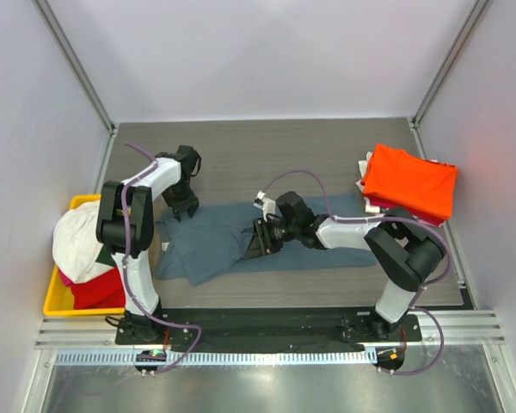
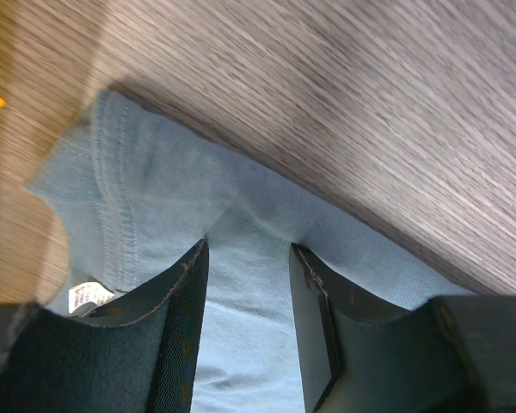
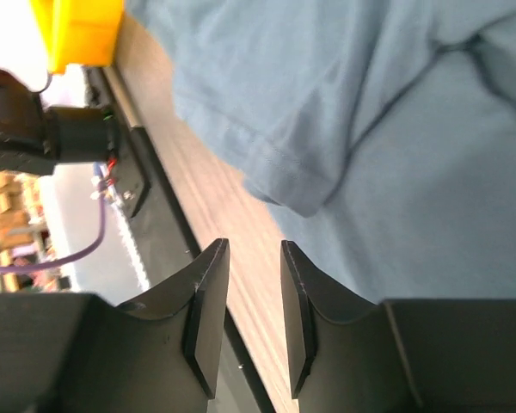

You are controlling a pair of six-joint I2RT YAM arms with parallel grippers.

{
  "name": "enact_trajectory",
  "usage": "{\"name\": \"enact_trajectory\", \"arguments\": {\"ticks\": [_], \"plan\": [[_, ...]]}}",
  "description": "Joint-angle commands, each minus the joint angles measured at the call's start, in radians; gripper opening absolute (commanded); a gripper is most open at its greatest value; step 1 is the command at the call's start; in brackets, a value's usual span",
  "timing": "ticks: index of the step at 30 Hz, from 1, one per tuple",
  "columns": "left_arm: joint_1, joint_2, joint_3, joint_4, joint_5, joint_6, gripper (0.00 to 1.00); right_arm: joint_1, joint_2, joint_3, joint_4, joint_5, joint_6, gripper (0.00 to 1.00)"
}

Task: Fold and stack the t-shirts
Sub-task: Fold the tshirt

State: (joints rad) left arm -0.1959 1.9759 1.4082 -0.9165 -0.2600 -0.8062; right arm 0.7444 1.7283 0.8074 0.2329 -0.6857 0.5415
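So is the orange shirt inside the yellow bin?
No, the orange t-shirt lies folded on the right, opposite the yellow bin on the left.

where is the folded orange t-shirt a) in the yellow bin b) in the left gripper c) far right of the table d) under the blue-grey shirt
c: the orange t-shirt lies folded at the far right corner of the table, opposite the yellow bin on the left.

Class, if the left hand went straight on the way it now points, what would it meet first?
The left hand would likely meet the blue-grey t-shirt first, near its edge, though depth is unclear.
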Motion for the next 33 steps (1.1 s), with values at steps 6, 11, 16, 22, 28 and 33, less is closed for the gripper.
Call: {"name": "enact_trajectory", "arguments": {"ticks": [6, 11, 16, 22, 28, 33], "plan": [[0.009, -0.052, 0.029, -0.025, -0.058, 0.025, 0.44, 0.048, -0.056, 0.136, -0.208, 0.254, -0.066, 0.51], [0.004, -0.132, 0.037, -0.048, -0.042, 0.038, 0.44, 0.066, 0.026, 0.268, -0.352, 0.434, -0.006, 0.49], [-0.031, -0.221, 0.021, -0.074, -0.048, 0.045, 0.46, 0.065, 0.068, 0.240, -0.280, 0.410, 0.110, 0.40], [-0.105, -0.350, -0.061, -0.093, -0.038, 0.041, 0.47, 0.069, 0.079, 0.190, -0.242, 0.391, 0.189, 0.36], [-0.143, -0.512, -0.293, -0.001, 0.099, 0.004, 0.46, 0.069, 0.083, 0.148, -0.184, 0.348, 0.230, 0.37], [-0.198, -0.624, -0.465, 0.091, 0.182, -0.045, 0.46, 0.075, 0.083, 0.122, -0.142, 0.315, 0.255, 0.37]]}}
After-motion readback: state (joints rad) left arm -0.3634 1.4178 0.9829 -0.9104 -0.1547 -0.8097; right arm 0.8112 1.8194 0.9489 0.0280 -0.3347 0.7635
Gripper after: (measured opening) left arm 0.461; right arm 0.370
